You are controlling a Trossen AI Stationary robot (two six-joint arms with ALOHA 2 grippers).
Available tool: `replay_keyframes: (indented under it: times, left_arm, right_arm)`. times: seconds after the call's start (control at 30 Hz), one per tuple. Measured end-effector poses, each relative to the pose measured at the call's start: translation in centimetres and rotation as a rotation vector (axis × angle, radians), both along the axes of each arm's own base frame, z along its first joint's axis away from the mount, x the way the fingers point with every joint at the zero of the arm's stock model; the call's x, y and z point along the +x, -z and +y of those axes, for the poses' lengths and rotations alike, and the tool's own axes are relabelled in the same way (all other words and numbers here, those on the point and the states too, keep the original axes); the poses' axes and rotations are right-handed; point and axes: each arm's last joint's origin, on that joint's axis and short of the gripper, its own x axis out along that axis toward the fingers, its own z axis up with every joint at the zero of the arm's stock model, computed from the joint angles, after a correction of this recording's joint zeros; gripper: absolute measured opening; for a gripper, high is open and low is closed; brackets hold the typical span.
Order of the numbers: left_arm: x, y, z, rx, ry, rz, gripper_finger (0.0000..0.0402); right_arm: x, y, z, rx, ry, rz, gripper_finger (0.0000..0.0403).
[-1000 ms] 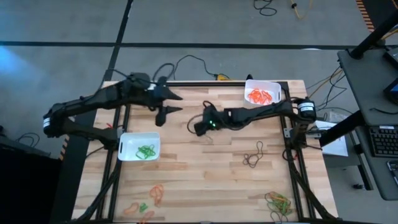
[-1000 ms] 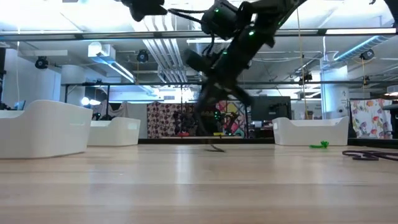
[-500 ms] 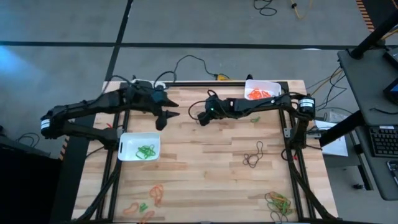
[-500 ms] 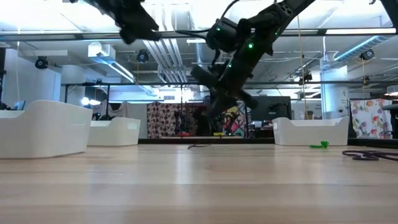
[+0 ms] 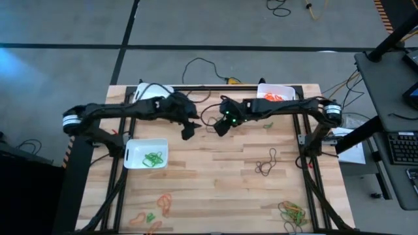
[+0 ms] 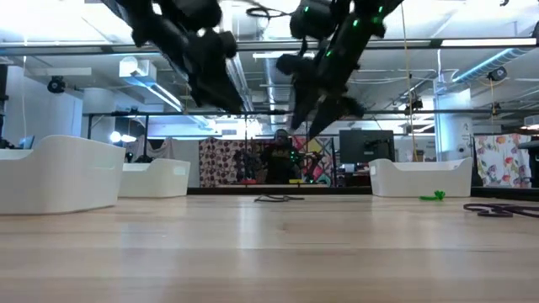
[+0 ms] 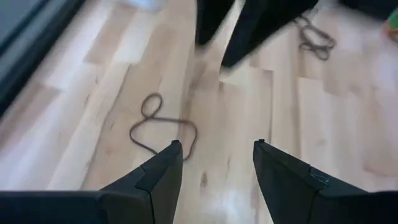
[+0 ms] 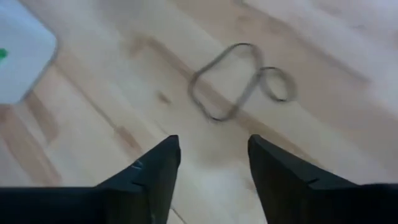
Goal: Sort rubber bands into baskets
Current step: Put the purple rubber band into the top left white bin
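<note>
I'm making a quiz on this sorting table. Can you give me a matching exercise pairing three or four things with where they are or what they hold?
Things:
1. basket by the left arm
2. basket at the far right corner
3. dark band
4. left gripper

States:
a. open, hovering over the table
b. holds orange bands
c. lies twisted on bare wood
d. holds green bands

Pairs: 1-d, 2-b, 3-c, 4-a
</note>
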Motion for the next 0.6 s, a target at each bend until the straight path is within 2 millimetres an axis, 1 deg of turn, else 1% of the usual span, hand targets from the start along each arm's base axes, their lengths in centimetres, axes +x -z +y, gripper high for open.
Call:
replay_keyframes:
  times: [0.07,0.17,0.27,0.37,0.43,0.53,0.6]
  left_arm:
    - [0.8,1.1,0.8,-0.040,-0.047,0.015,0.0181]
    - [2.1,2.9,2.4,-0.104,-0.138,0.041,0.0181]
    - [3.6,4.8,4.2,-0.121,-0.235,0.098,0.0181]
    - [5.2,6.2,5.8,-0.185,-0.326,0.153,0.0181]
    - [6.3,7.2,6.5,-0.197,-0.348,0.189,0.0181]
    - [8.0,8.4,7.2,-0.192,-0.362,0.222,0.0181]
    - [8.8,9.4,7.6,-0.215,-0.391,0.262,0.0181]
  right_arm:
    - [-0.9,-1.6,0.3,-0.045,0.020,0.028,0.0197]
    - [-2.0,-3.9,0.9,-0.129,0.057,0.005,0.0205]
    - [-2.7,-5.5,1.3,-0.191,0.102,-0.035,0.0208]
    - [-3.3,-6.3,1.5,-0.208,0.155,-0.063,0.0208]
    - [-3.4,-6.4,1.4,-0.206,0.164,-0.072,0.0208]
    - [-3.3,-6.3,1.4,-0.204,0.165,-0.065,0.0208]
    - [-3.1,-6.0,1.4,-0.198,0.165,-0.055,0.0208]
